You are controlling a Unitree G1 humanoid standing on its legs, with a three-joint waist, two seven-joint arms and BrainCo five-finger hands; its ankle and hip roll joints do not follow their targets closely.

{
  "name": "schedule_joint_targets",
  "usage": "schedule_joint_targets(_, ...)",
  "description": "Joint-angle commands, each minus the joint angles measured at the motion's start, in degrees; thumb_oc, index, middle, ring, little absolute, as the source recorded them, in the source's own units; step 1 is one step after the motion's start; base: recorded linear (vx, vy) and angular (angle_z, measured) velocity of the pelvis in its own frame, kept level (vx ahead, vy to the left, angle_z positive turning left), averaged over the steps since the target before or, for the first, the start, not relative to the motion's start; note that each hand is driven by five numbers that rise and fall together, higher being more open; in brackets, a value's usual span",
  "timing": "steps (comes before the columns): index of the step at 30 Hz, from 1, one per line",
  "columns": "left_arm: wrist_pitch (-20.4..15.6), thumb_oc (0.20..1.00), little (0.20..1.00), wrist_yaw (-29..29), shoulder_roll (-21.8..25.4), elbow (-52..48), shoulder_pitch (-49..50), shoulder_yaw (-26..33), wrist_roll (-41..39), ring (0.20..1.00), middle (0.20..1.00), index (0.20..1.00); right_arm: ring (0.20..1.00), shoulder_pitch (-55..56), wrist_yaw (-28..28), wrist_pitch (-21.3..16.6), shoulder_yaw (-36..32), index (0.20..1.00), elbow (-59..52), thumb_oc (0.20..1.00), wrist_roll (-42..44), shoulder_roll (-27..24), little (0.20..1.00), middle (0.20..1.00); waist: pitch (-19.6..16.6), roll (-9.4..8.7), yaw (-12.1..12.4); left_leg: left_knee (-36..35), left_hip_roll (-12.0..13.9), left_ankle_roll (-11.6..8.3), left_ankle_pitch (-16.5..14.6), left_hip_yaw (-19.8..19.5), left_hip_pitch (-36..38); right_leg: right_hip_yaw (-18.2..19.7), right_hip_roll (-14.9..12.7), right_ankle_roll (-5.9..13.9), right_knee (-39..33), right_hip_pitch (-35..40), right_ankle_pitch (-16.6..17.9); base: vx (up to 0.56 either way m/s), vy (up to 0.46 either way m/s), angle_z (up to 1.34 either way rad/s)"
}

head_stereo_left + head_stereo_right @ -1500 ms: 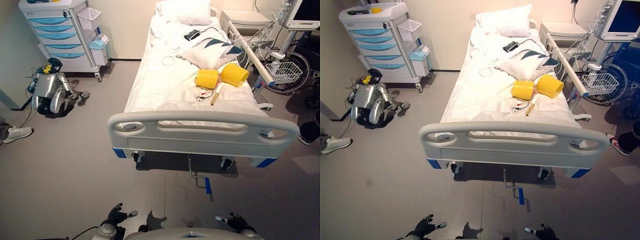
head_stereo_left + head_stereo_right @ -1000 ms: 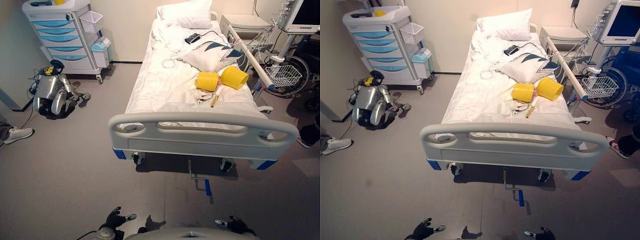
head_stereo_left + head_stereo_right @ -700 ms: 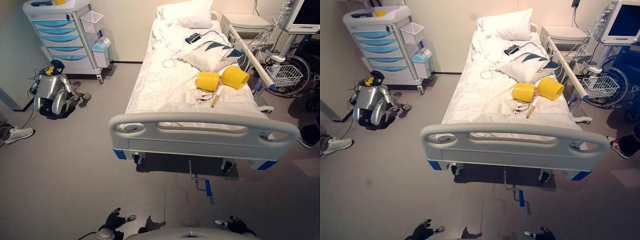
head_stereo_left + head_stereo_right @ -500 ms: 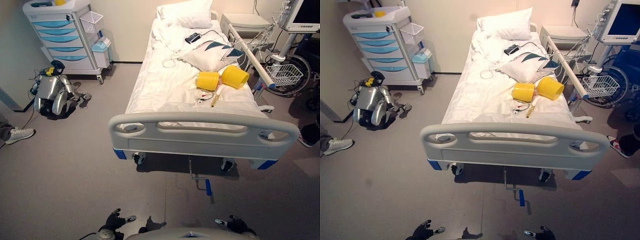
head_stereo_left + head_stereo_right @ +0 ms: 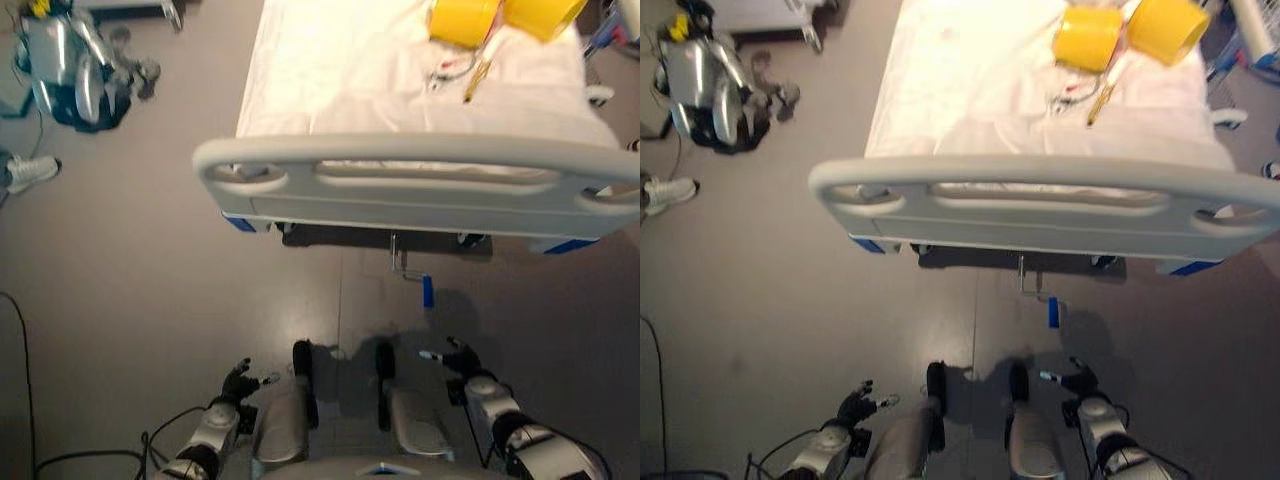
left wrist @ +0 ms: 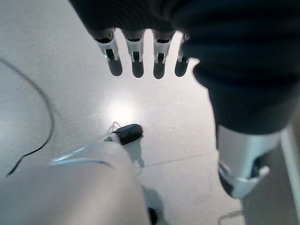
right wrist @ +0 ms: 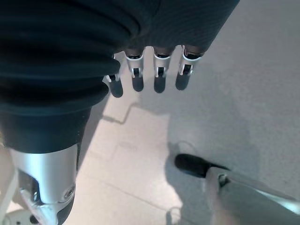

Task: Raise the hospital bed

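The hospital bed (image 5: 330, 70) has white sheets and a grey footboard (image 5: 420, 178) facing me. Under the foot end a metal crank with a blue grip (image 5: 427, 291) sticks out low over the floor. My left hand (image 5: 238, 381) hangs low at the near left, open and holding nothing, well short of the bed. My right hand (image 5: 462, 358) is open too, well above the floor and a little short of the crank's blue grip. In the wrist views the left fingers (image 6: 136, 58) and the right fingers (image 7: 157, 75) are straight over bare floor.
Two yellow cylinders (image 5: 465, 18) and small items lie on the sheet near the foot. Another silver robot (image 5: 70, 75) sits slumped on the floor at the far left, with a person's white shoe (image 5: 25, 170) beside it. Grey floor lies between me and the footboard.
The camera has tipped down and come closer to the bed, so the footboard and crank sit nearer. Both hands now reach further forward from the lower edge.
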Motion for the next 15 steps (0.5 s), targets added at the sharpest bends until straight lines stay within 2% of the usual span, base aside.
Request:
schedule_joint_targets(1,-1.1,1.000,1.000,2.0,1.1,0.2,0.1,-1.1,-3.3,1.000,1.000,1.000,1.000,-0.1,-1.2,-0.6,2.3,1.000,-3.1,1.000,0.9,-0.2,1.000,1.000,-1.8,-1.63,0.4,6.5,-1.7,-1.06,-3.7,-1.9,-1.9,0.2,-3.7,4.82,2.1,-3.8,4.1,-0.06,0.019,0.07)
schedule_joint_targets(10,-2.4,1.000,1.000,3.8,1.2,-6.8,-1.9,-3.1,-7.5,1.000,1.000,1.000,1.000,-7.3,-4.3,-1.7,3.2,1.000,-6.0,1.000,3.7,-0.9,1.000,1.000,3.6,1.57,0.2,11.6,-2.0,-0.87,-3.4,-2.2,-12.9,0.8,-4.3,4.69,8.4,-15.5,3.7,-0.09,0.009,0.03)
schedule_joint_targets(15,-2.6,1.000,1.000,4.7,1.9,-9.1,-1.6,-3.3,-8.5,1.000,1.000,1.000,1.000,-9.2,-5.8,-2.3,2.4,1.000,-7.9,1.000,5.4,-1.4,1.000,1.000,5.1,2.18,0.1,13.6,-1.7,-0.99,-3.1,-2.4,-17.6,0.9,-4.3,4.43,10.4,-20.1,3.6,-0.06,-0.018,0.08)
